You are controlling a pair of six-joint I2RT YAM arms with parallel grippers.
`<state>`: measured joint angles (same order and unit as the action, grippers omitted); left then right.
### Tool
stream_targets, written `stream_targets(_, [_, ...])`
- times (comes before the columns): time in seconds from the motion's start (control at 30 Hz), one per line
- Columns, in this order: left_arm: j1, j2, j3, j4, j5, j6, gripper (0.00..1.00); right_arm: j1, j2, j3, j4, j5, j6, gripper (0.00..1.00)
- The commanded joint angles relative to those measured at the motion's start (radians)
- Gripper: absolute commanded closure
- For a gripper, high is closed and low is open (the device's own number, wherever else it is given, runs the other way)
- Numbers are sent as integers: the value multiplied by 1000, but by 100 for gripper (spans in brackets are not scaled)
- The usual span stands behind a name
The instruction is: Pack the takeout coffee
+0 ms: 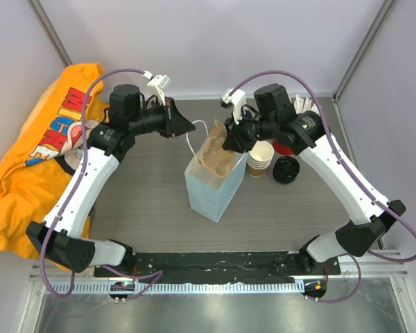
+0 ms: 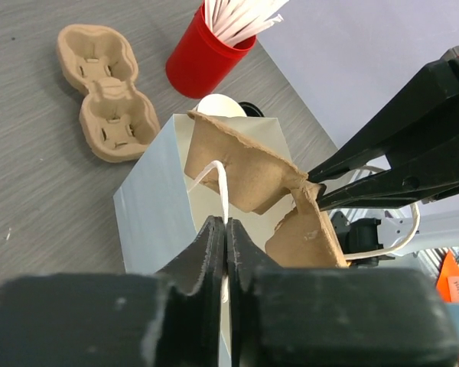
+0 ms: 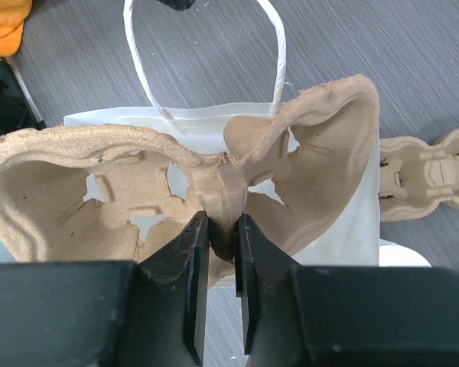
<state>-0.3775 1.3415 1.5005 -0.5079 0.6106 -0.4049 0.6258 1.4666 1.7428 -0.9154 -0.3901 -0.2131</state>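
A light blue paper bag (image 1: 206, 189) stands open mid-table. My left gripper (image 1: 188, 127) is shut on its white handle (image 2: 222, 187), as the left wrist view (image 2: 226, 223) shows. My right gripper (image 1: 229, 144) is shut on the middle ridge of a brown pulp cup carrier (image 3: 99, 176) and holds it tilted in the bag's mouth (image 3: 222, 222). The carrier also shows in the top view (image 1: 215, 156). No lidded coffee cup shows clearly. A round black lid (image 1: 288, 169) lies right of the bag, and I cannot tell if a cup is under it.
A stack of lidless brown cups (image 1: 261, 158) stands right of the bag. A red cup of white straws (image 2: 206, 57) is behind it. A second pulp carrier (image 2: 107, 92) lies flat on the table. An orange cloth (image 1: 28, 166) covers the left edge.
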Motion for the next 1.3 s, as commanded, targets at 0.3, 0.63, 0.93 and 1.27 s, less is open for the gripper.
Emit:
stream_targets(0.3, [-86, 53, 167, -26, 29, 74, 100, 22, 0, 23, -14, 74, -38, 77])
stream_targets(0.63, [-106, 58, 159, -29, 37, 63, 100, 37, 15, 3, -45, 94, -54, 79])
stream_targets(0.93, [-107, 38, 133, -35, 23, 77, 100, 37, 14, -65, 30, 117, -66, 80])
stream_targets(1.27, [-87, 4, 133, -80, -15, 104, 99, 54, 84, -19, 52, 212, -83, 80])
